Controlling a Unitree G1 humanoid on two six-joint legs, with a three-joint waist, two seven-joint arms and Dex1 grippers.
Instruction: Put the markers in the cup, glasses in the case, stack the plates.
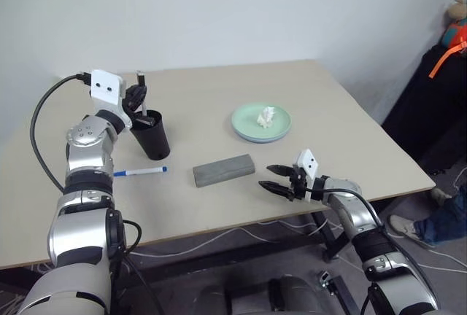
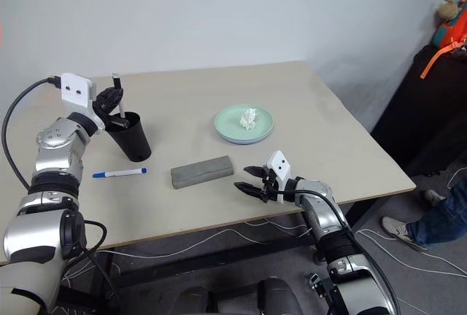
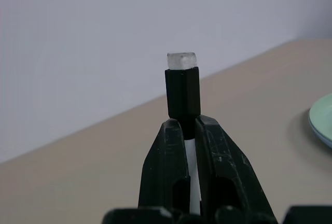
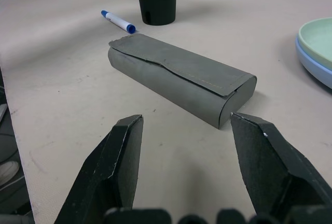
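Over the cup, your left gripper pinches a marker upright — poised to drop in. Beside the case, your right gripper waits, fingers spread — the second marker lies near the cup.

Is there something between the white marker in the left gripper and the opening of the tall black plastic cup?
Nothing visible. The left gripper holds the marker upright right over the cup, its lower end at the rim.
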